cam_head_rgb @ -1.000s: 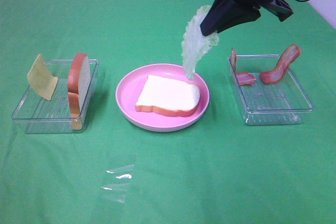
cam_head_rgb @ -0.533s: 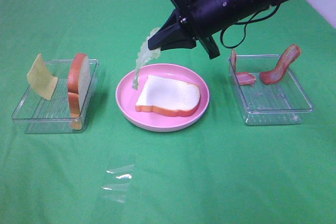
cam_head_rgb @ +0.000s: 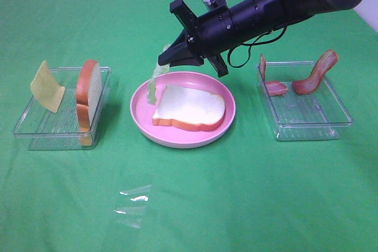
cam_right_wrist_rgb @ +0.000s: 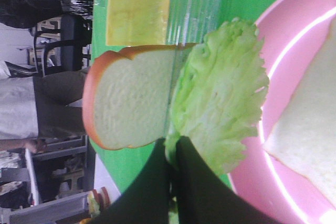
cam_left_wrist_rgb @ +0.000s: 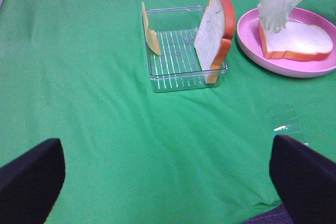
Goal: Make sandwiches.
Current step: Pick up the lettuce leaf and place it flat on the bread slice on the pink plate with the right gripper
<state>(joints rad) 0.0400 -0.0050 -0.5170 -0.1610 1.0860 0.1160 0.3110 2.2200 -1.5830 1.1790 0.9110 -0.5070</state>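
A white bread slice with orange-brown crust lies flat on the round pink plate. My right gripper reaches across the middle and is shut on a pale green lettuce leaf, which hangs over the plate's far left rim beside the bread; the right wrist view shows the lettuce pinched between the dark fingers. A second bread slice and a yellow cheese square stand upright in the left clear tray. Bacon strips lie in the right clear tray. My left gripper stays open over bare cloth.
The green cloth covers the whole table. A crumpled bit of clear film lies on the cloth in front of the plate. The white table edge shows at the far right.
My right gripper has carried the lettuce from above the plate's far right side leftward and down, to the plate's far left rim. The left arm has not moved.
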